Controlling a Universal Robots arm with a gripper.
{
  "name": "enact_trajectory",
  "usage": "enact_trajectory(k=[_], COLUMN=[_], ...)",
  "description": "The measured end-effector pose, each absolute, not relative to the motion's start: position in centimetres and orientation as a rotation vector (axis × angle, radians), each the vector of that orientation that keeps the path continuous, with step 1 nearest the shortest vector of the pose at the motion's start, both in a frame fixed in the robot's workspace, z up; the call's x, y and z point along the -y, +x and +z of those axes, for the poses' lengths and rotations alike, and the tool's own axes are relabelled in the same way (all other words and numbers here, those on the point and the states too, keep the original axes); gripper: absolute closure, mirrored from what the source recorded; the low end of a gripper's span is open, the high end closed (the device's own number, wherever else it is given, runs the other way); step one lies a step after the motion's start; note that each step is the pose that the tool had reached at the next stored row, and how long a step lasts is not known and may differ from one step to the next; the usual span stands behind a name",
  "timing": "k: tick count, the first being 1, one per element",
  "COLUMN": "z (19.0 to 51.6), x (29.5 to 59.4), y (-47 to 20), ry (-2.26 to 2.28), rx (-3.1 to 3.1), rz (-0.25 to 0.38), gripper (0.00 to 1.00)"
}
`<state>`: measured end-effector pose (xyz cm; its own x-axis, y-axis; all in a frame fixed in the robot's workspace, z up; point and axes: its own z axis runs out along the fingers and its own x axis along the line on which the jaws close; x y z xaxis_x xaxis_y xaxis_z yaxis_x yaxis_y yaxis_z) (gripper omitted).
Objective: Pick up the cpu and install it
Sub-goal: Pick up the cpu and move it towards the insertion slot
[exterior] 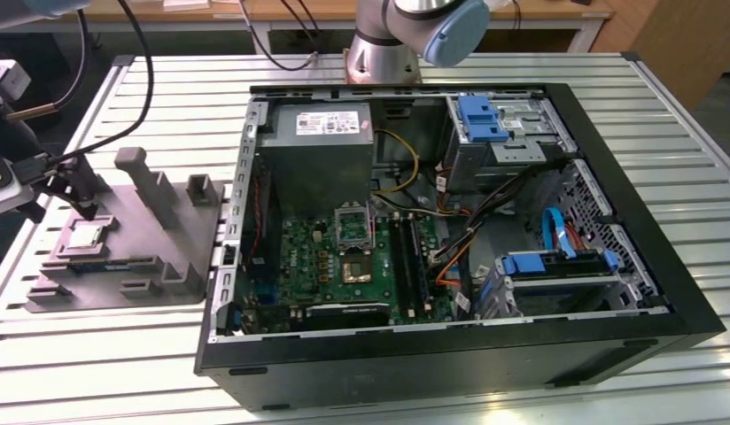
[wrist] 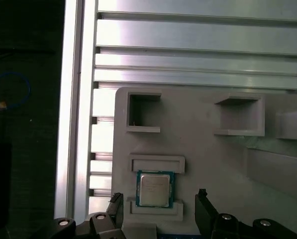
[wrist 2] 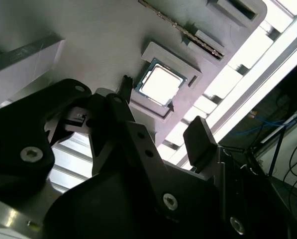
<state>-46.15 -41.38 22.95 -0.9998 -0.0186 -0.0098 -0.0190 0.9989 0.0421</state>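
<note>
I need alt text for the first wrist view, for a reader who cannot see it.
The cpu lies flat in its recess on the grey tray, and the open gripper straddles it without touching it. The tray rests on a slatted metal table.

The gripper (wrist: 159, 211) has its fingers spread wide, one on each side of the cpu (wrist: 154, 189), and the room between them is free. Low ridges of the grey tray (wrist: 213, 164) border the chip on two sides. A tall post (exterior: 138, 168) rises from the tray nearby. The computer case (exterior: 460, 359) stands just beside the tray.
</note>
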Motion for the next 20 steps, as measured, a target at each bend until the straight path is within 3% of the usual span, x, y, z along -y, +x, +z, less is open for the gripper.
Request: enact_trajectory(k=[20], z=[21.4], x=[41.4], y=[-46.2], ry=[-0.02], rx=[-3.133], rz=[0.066], gripper=[0.32])
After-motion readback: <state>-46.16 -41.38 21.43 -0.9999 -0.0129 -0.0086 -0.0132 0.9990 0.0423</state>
